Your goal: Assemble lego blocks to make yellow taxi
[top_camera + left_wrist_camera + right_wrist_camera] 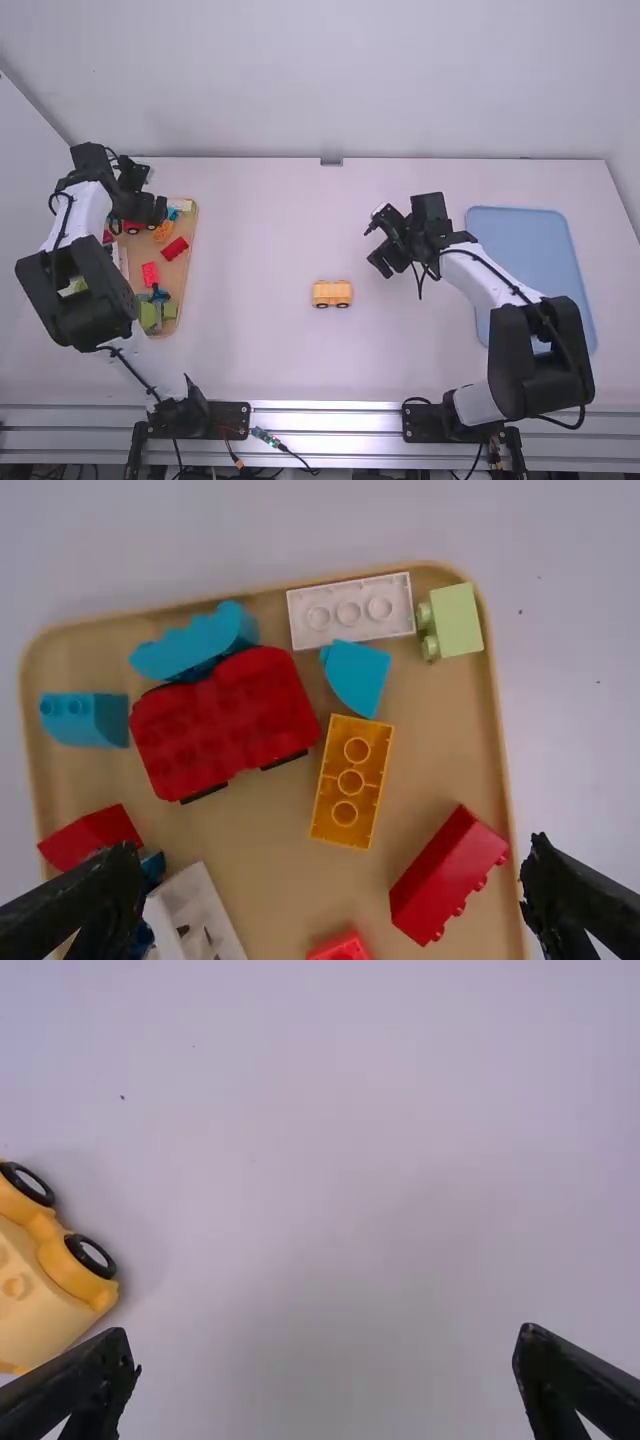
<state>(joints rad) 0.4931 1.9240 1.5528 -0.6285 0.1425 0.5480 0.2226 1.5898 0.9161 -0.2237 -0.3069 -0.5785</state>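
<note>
at the high view's upper left, we risk our wide-spread left tool [333,846] snagging the red wheeled base [225,720] crowding the yellow brick [351,781]; our right tool [327,1333] gapes empty.

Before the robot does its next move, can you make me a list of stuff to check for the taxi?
1. Left claw open and empty: ok.
2. Right claw open and empty: ok.
3. Car standing on its wheels: ok.
4. Yellow block in the tray: ok.
5. Yellow block bumpy side up: not ok, its hollow side faces up.
6. Left claw low enough to grab the yellow block: not ok, still too high.
</note>
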